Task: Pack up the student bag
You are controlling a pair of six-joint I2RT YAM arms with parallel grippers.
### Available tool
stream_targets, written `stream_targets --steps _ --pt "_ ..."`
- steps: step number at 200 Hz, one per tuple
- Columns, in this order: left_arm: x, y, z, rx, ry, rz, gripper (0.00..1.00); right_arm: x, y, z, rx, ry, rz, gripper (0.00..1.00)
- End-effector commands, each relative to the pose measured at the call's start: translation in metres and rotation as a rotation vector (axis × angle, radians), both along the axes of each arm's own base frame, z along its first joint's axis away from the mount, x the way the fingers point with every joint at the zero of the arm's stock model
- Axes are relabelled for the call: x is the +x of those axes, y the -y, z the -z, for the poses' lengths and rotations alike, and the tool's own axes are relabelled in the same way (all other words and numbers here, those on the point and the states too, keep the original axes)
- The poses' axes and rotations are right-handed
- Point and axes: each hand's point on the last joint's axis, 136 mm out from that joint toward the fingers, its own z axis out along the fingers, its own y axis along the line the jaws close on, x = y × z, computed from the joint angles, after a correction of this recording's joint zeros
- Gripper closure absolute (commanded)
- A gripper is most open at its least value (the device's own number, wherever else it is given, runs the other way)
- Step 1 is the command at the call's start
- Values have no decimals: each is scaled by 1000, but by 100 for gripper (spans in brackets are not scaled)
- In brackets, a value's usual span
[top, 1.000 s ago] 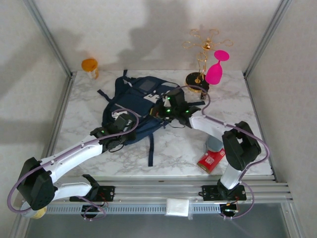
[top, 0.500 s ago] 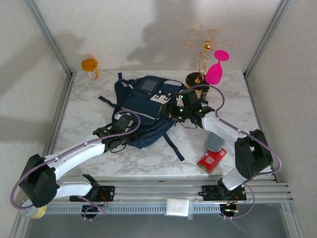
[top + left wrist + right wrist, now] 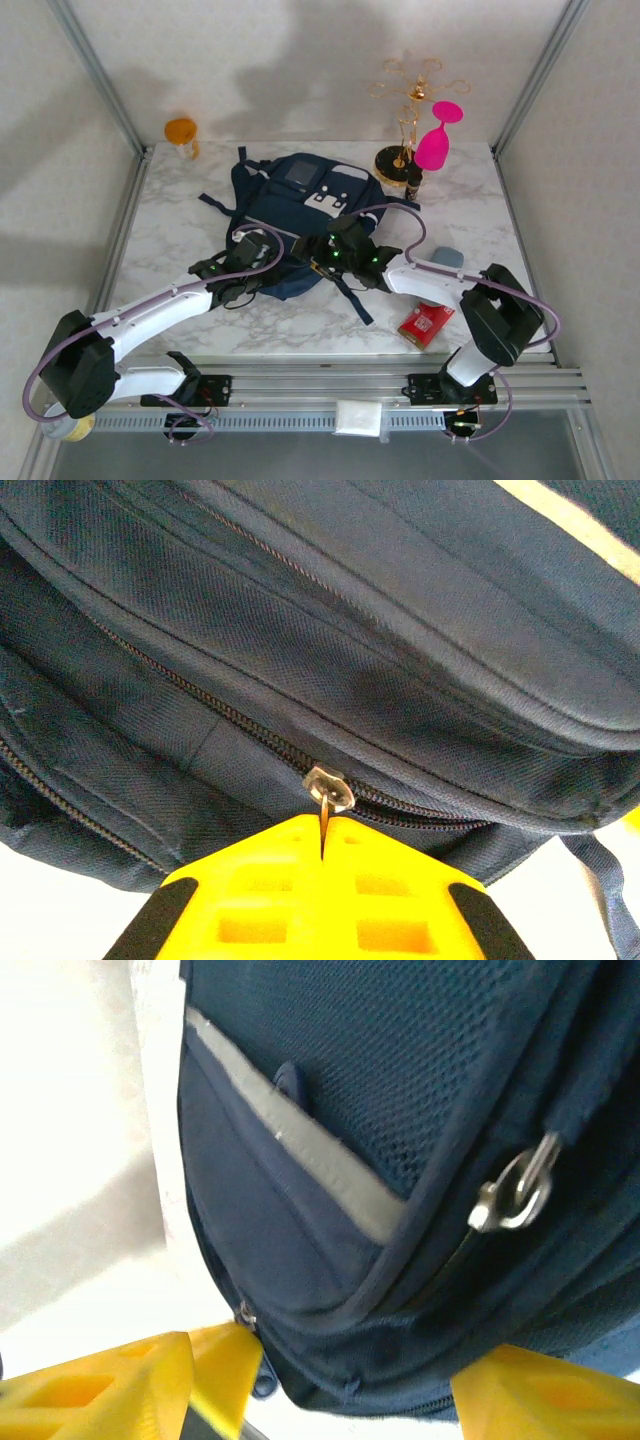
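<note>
Marble table (image 3: 190,215), white walls (image 3: 300,50) | pink glass (image 3: 438,142), red box (image 3: 426,322) | my left gripper (image 3: 322,845) pinches zipper pull (image 3: 328,788) on student bag (image 3: 290,205) | right gripper (image 3: 345,1395) open

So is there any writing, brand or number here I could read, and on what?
None can be read.
Red packet: pale printing, too small to read.
White patches on the student bag: dark marks, too small to read.
Grey square patch: no writing that I can make out.
</note>
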Motion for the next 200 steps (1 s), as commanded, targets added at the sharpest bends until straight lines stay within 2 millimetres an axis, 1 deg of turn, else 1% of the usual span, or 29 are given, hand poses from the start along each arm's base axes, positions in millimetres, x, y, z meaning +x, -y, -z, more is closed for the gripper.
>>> stream_targets --steps 1,10,22,34,46,58,68,78,97,103,123,143,152,160,176,188,200 --pt "-1 0 -1 -6 13 8 100 27 -17 -38 59 102 65 35" --pt "-1 -1 -1 -4 18 8 100 31 -17 -37 27 99 85 37" --pt "-1 -1 -2 -9 25 8 100 32 -18 -41 31 118 107 39" --pt "-2 0 -2 -12 29 13 100 31 -23 -50 36 150 112 44" --pt "-1 -1 -1 -9 32 9 100 32 -25 -55 10 164 128 44" --pt "-2 -2 1 -5 30 6 100 33 -24 -46 5 138 162 42" --pt "-1 -1 1 -10 33 8 100 34 -21 -34 -15 132 209 38" --pt "0 -1 1 -14 38 6 100 36 -19 -21 -32 113 248 36" --pt "1 -2 1 -11 40 1 100 40 -35 -14 -27 117 248 36" --pt "2 -2 0 -8 43 -3 100 43 -39 -12 -46 129 253 39" --pt "4 -5 -2 -3 52 -20 100 51 -46 -4 -58 147 269 57" --pt "5 -14 -2 29 53 -53 100 55 -46 -4 -72 182 270 83" --pt "4 -18 -1 47 53 -65 100 54 -49 -3 -75 184 252 92" --pt "4 -21 -2 55 56 -72 100 56 -52 -8 -68 203 237 100" --pt "3 -30 -2 82 56 -96 100 56 -65 -20 -51 245 174 100" --pt "1 -39 -2 113 49 -116 100 52 -74 -32 -42 276 99 100" --pt "-2 -45 -4 137 43 -134 100 42 -75 -41 -46 293 35 100"
